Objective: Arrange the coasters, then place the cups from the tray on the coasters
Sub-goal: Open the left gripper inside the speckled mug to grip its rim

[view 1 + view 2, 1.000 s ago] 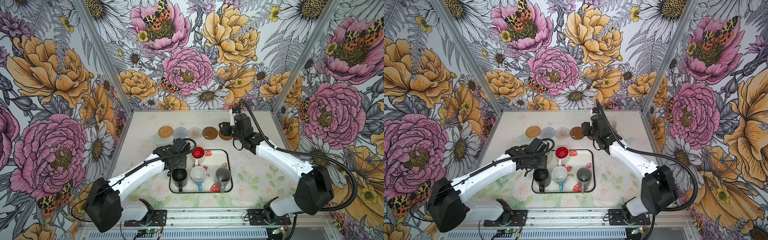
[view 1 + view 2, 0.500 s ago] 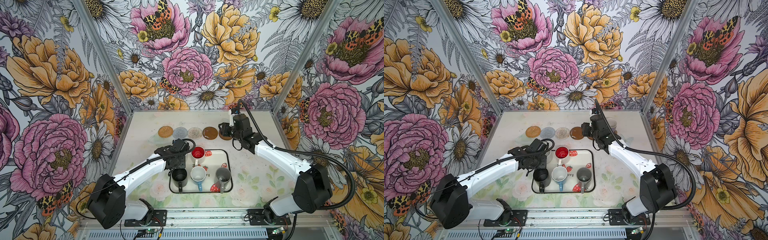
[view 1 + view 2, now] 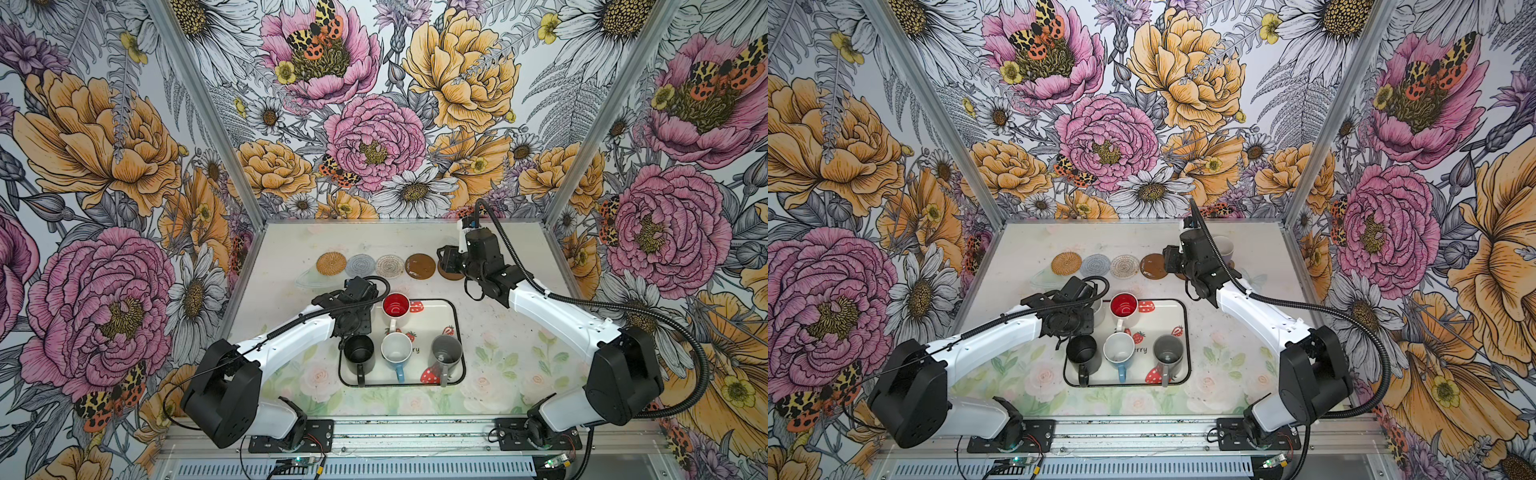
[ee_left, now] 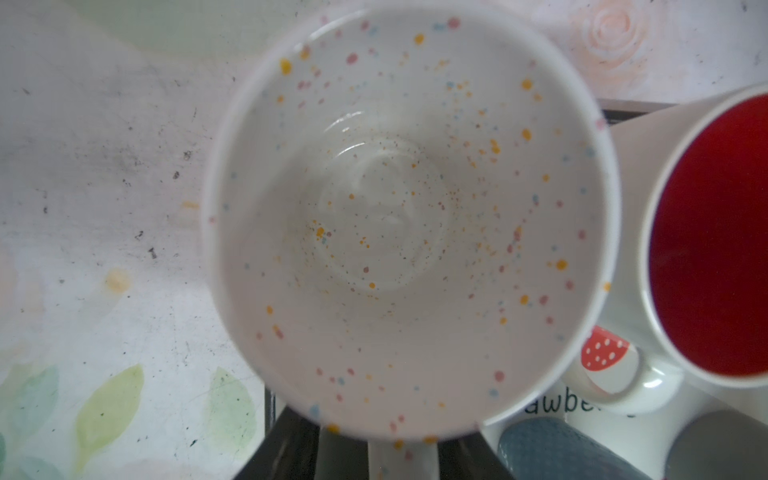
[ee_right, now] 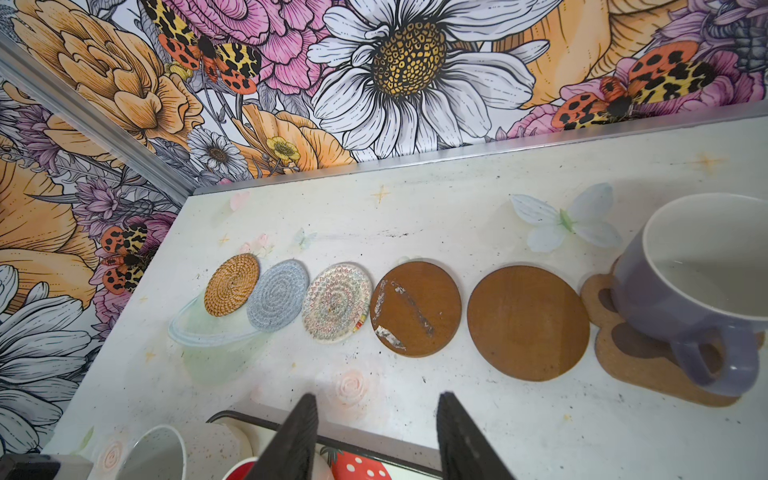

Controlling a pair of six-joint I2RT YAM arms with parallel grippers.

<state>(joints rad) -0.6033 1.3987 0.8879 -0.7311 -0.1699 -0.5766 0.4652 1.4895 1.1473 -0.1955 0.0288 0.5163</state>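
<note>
I find lighting bright and even, shadows soft. Left wrist view is blurred only at the rim of the speckled white mug (image 4: 409, 291).

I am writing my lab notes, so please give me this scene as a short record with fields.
coasters: six in one row, straw coaster to paw coaster
cup on coaster: purple cup, on the paw coaster
tray: red-lined cup, black cup, blue cup, grey cup
left gripper: around the handle of the speckled cup, at the tray corner; grip unclear
right gripper: open, empty
</note>
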